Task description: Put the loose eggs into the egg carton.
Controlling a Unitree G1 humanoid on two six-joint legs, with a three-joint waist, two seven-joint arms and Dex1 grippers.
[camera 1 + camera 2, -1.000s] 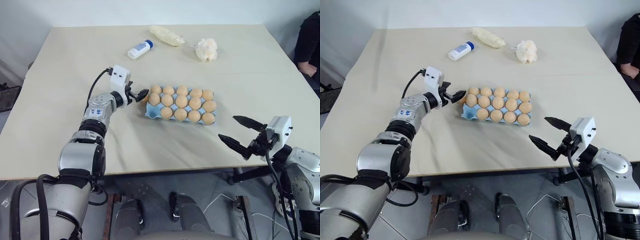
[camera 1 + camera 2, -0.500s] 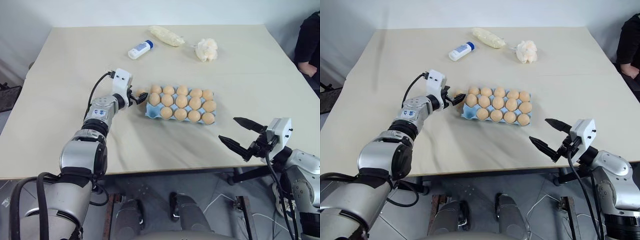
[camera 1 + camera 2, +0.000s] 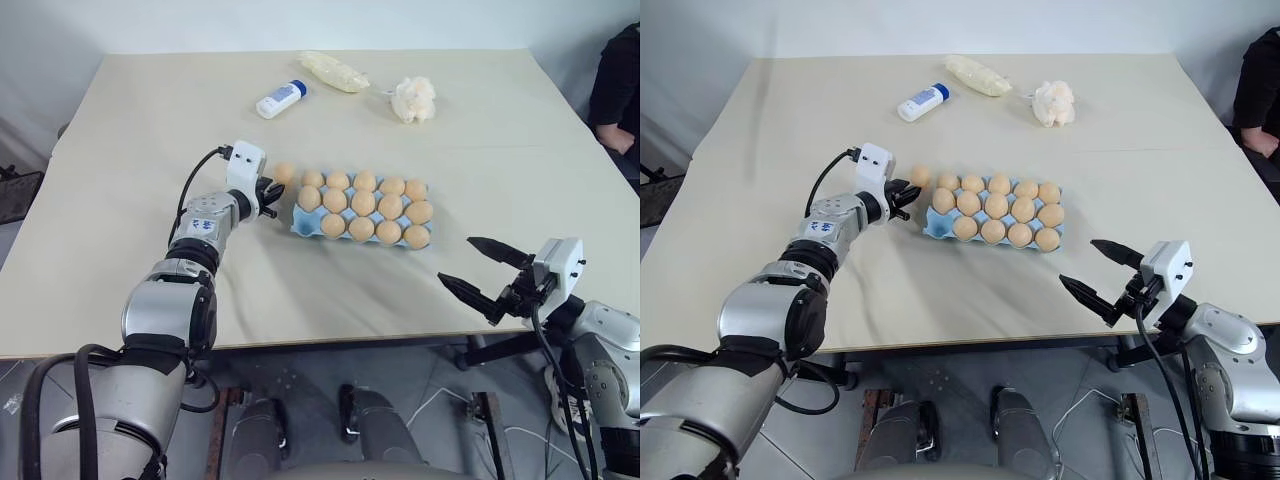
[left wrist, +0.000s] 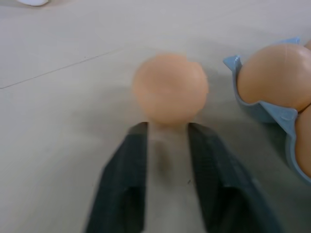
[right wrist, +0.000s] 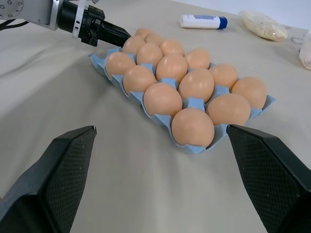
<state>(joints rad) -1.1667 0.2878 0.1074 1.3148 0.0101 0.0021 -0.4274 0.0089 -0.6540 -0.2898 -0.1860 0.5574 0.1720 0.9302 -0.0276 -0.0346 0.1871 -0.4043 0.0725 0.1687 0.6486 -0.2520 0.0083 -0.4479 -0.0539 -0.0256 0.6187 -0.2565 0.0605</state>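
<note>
One loose egg (image 3: 283,172) lies on the table (image 3: 120,150) just left of the carton's (image 3: 302,228) far-left corner. The left gripper (image 4: 167,132) sits just behind it, fingers narrowed and empty. The right gripper (image 3: 480,270) hangs near the table's near-right edge, fingers spread, holding nothing.

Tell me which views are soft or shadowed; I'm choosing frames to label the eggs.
Left wrist view: the loose tan-orange egg and the black fingers below it are blurred. Right wrist view: the light blue moulded egg carton is crisp, with a soft shadow on its near side. Left eye view: even light, no glare on the beige table.
</note>
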